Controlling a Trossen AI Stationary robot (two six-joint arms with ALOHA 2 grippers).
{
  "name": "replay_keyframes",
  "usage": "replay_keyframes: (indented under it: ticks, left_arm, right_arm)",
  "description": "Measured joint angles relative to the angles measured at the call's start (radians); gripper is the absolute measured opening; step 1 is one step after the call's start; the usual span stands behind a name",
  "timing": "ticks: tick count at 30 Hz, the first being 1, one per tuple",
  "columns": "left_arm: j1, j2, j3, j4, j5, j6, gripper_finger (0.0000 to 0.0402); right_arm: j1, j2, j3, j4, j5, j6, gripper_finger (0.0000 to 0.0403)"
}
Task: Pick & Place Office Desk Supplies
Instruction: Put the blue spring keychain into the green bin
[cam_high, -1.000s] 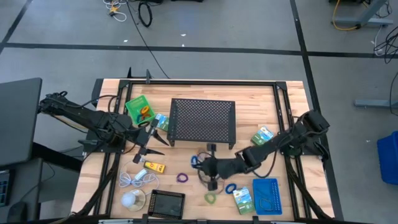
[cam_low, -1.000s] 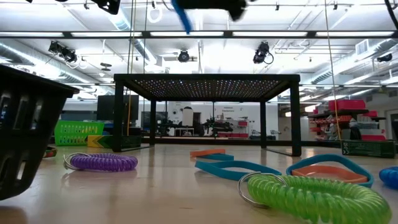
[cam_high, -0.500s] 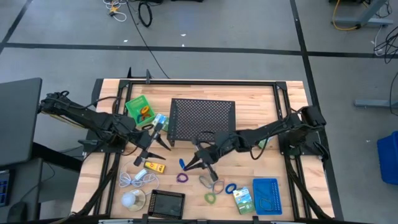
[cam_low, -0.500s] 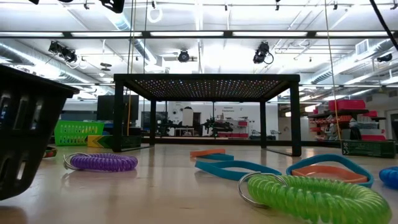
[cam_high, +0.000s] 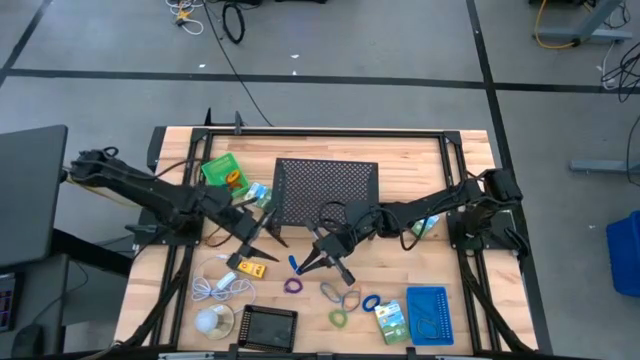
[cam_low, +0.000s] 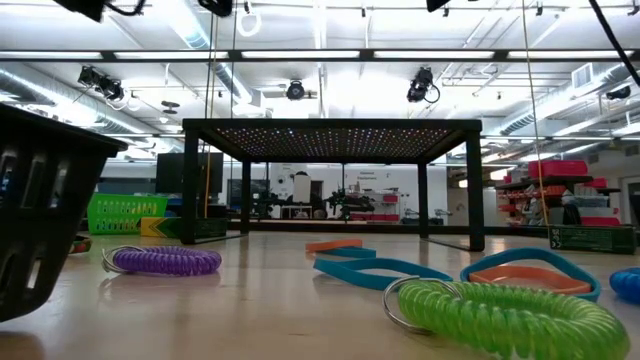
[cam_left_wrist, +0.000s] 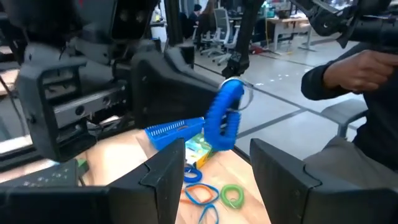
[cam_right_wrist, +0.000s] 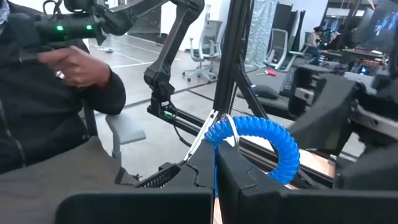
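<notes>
Bright overhead lighting; wrist views perhaps blurred

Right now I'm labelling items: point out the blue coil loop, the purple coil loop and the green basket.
blue coil loop (cam_right_wrist: 273, 146): right wrist view, on its coiled arc.
purple coil loop (cam_low: 165, 261): low view, middle of the coil.
green basket (cam_high: 222, 174): high view, on its rim.

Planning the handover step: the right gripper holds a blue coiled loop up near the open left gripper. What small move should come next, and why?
Probably ease the left gripper forward around the blue coiled loop. The right gripper is shut on the loop and holds it above the wooden table, straight ahead of the left gripper's open fingers, not yet between them.
</notes>
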Motion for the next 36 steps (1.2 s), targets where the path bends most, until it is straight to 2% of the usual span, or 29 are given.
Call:
replay_keyframes:
  ticks: [7,14,19,29,36]
  left_arm:
    - [0.065,0.072,0.000,0.120,0.139,-0.038,0.0187]
    - [0.071,0.084,0.000,0.155,0.237,-0.053,0.0187]
    - [0.069,0.085,0.000,0.165,0.239,-0.072,0.0187]
    - [0.083,0.213,0.000,0.316,0.232,-0.114,0.0187]
    - [0.110,0.218,0.000,0.352,0.266,-0.129,0.0187]
  right_arm:
    - [-0.001,0.000,0.000,-0.005,-0.003,0.000,0.0000]
    - [-0.012,0.000,0.000,-0.008,-0.003,-0.004,0.0000]
    - [-0.020,0.000,0.000,-0.005,-0.003,-0.004,0.0000]
    - [-0.023,0.000,0.000,0.000,-0.003,0.000,0.0000]
    - [-0.020,0.000,0.000,0.000,-0.017,0.008,0.0000]
